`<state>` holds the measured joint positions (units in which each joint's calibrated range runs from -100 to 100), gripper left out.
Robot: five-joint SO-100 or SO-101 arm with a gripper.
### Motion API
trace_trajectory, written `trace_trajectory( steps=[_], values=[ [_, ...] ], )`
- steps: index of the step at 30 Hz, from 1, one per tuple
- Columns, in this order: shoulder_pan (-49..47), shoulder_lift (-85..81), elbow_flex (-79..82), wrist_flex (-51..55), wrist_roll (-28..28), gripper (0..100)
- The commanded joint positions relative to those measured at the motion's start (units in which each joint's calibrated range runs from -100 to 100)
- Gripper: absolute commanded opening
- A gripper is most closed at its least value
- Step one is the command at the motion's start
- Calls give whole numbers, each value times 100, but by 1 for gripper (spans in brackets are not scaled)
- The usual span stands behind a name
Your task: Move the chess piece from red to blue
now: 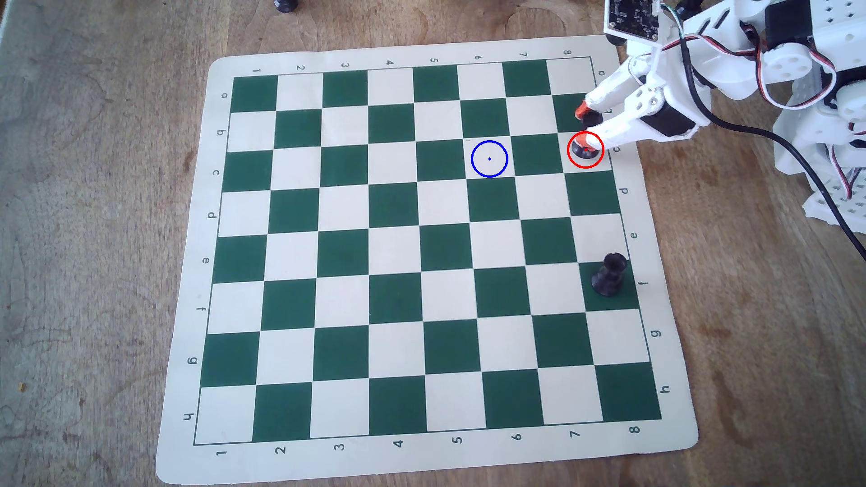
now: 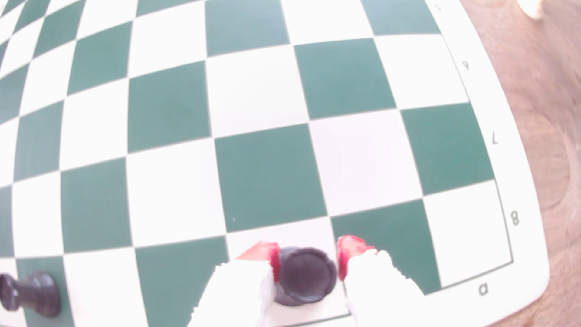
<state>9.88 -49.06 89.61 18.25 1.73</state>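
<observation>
I count two black plastic chess pieces on the board: one slim piece with a round flared base and one stouter rook-like piece with a cup-shaped top. A third dark piece sits cut off at the overhead view's top edge. There is one green-and-cream checkered mat, one thin red circle outline, one thin blue circle outline.

table: brown wood, matt, blotchy grain around the board
board: thin flexible mat, perhaps vinyl, smooth and matt
chess piece: black plastic, slight sheen, on the board's edge square
rook-like piece: black plastic, on the board
gripper: white plastic, matt; red-orange tip pads, possibly rubber
</observation>
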Motion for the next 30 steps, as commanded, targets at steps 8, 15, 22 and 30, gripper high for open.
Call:
trace_trajectory(
  steps=[8,15,22,30],
  values=[
    [-38,-77,51,-88,15,13],
    [-38,-86,51,-105,15,0],
    [-54,-230,-67,75,15,0],
    [-226,-612,-1445,1328,-83,0]
  ],
)
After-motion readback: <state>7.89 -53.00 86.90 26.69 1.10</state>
